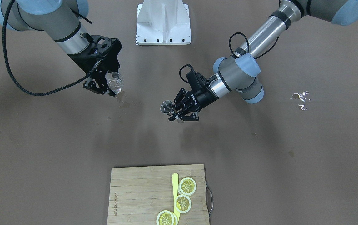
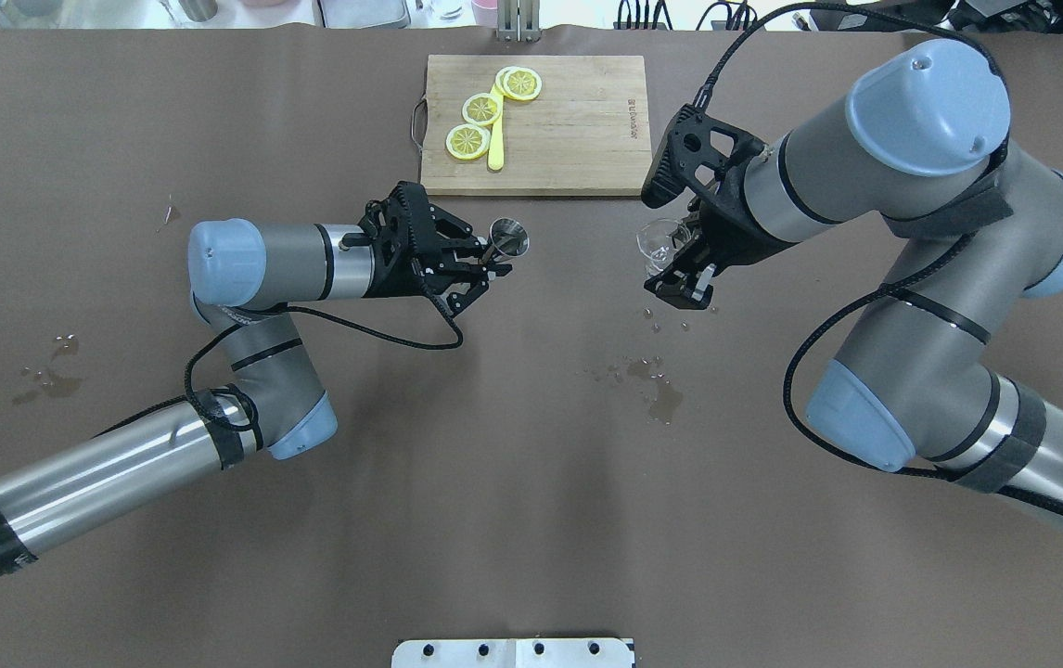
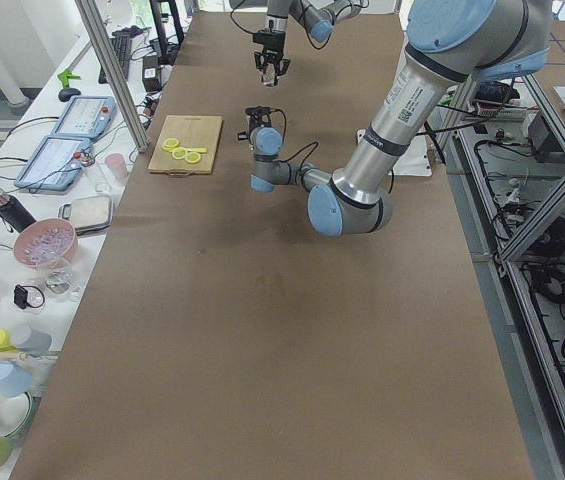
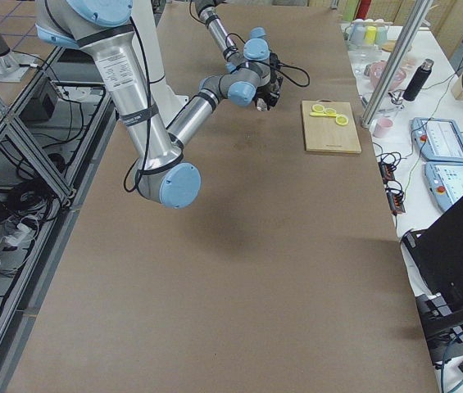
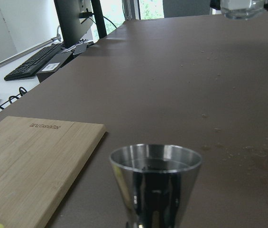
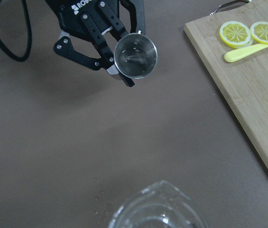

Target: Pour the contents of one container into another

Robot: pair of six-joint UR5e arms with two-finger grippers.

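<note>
A small steel measuring cup (image 2: 507, 237) stands upright above the table, and my left gripper (image 2: 487, 263) is shut on its lower part. The cup's rim shows in the lower middle of the left wrist view (image 5: 155, 161). In the right wrist view the steel cup (image 6: 135, 54) shows from above with drops inside. A clear glass pitcher (image 2: 660, 247) hangs tilted in my right gripper (image 2: 685, 269), which is shut on it. The two containers are apart, the glass pitcher (image 1: 114, 82) well to one side of the steel cup (image 1: 167, 107).
A bamboo cutting board (image 2: 587, 130) with lemon slices (image 2: 481, 109) and a yellow knife (image 2: 496, 144) lies at the table's far edge, just beyond both grippers. Wet spots (image 2: 654, 385) mark the table near the middle and on its left side (image 2: 54, 376).
</note>
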